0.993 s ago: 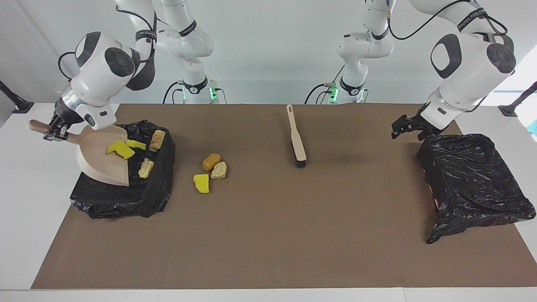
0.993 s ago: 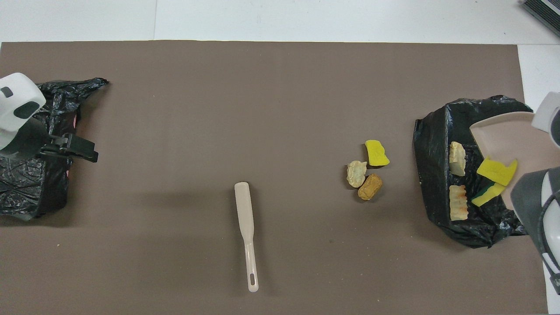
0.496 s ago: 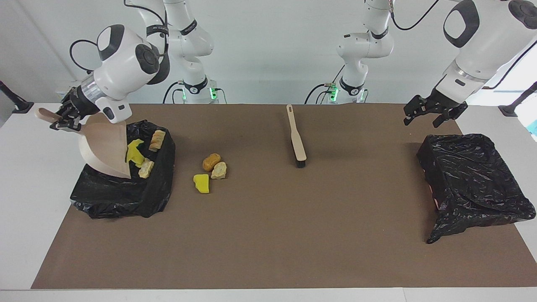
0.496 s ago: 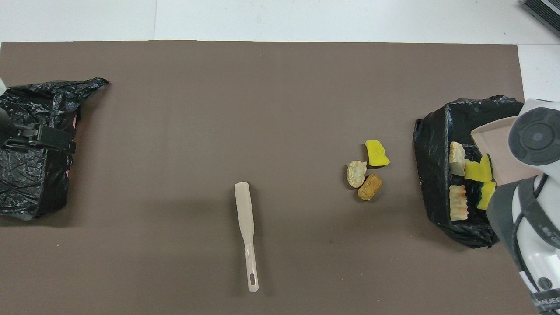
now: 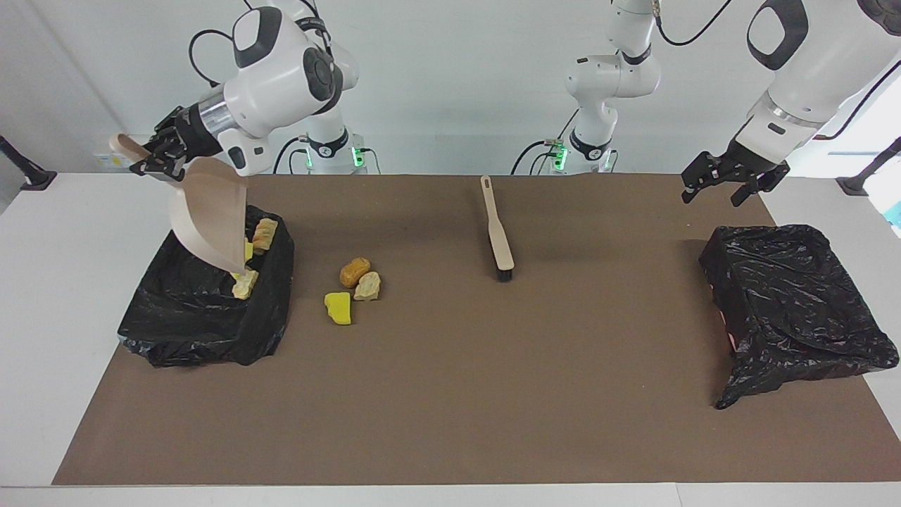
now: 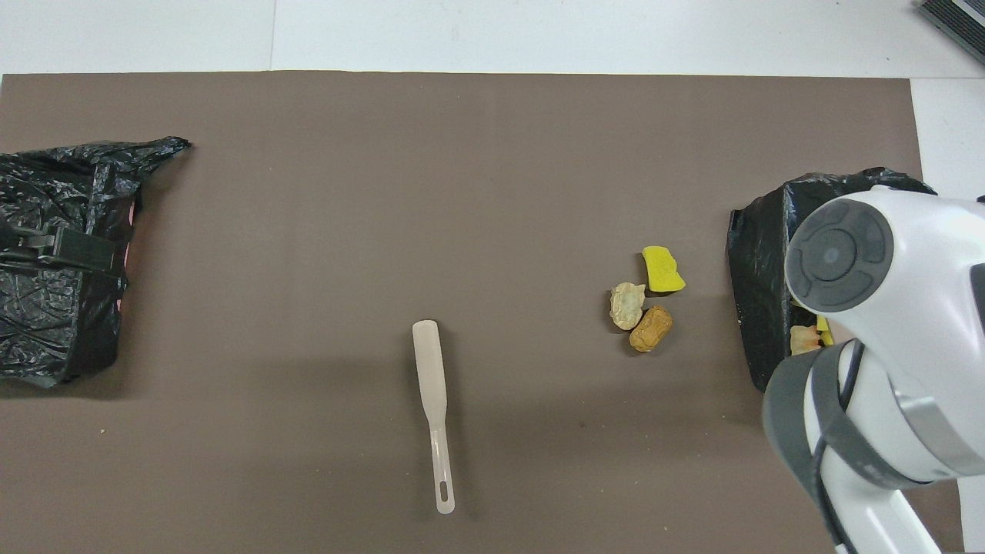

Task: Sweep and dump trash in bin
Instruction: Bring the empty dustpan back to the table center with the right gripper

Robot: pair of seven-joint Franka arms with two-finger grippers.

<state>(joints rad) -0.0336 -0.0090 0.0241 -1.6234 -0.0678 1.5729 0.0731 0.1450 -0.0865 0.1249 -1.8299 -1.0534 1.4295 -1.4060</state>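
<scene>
My right gripper [image 5: 159,151] is shut on the handle of the beige dustpan [image 5: 211,215]. It holds the pan tipped steeply, lip down, over the black-bagged bin [image 5: 204,317] at the right arm's end. In the bin lie beige trash pieces [image 5: 265,234] and a yellow one [image 5: 248,251], mostly hidden by the pan. Three trash lumps rest on the mat beside the bin: orange-brown [image 5: 355,271], beige [image 5: 368,285] and yellow [image 5: 338,308]. In the overhead view the right arm covers the pan and most of the bin [image 6: 758,231]. My left gripper [image 5: 728,184] hangs open and holds nothing.
A beige brush [image 5: 497,229] with dark bristles lies mid-table, its handle toward the robots. A second black bag [image 5: 795,303] sits at the left arm's end, with the left gripper [image 6: 92,254] raised over it. A brown mat [image 5: 450,408] covers the table.
The right arm lifted the dustpan and tipped it steeper, and the two yellow pieces slid off it into the bin. The left gripper rose away from the second bag.
</scene>
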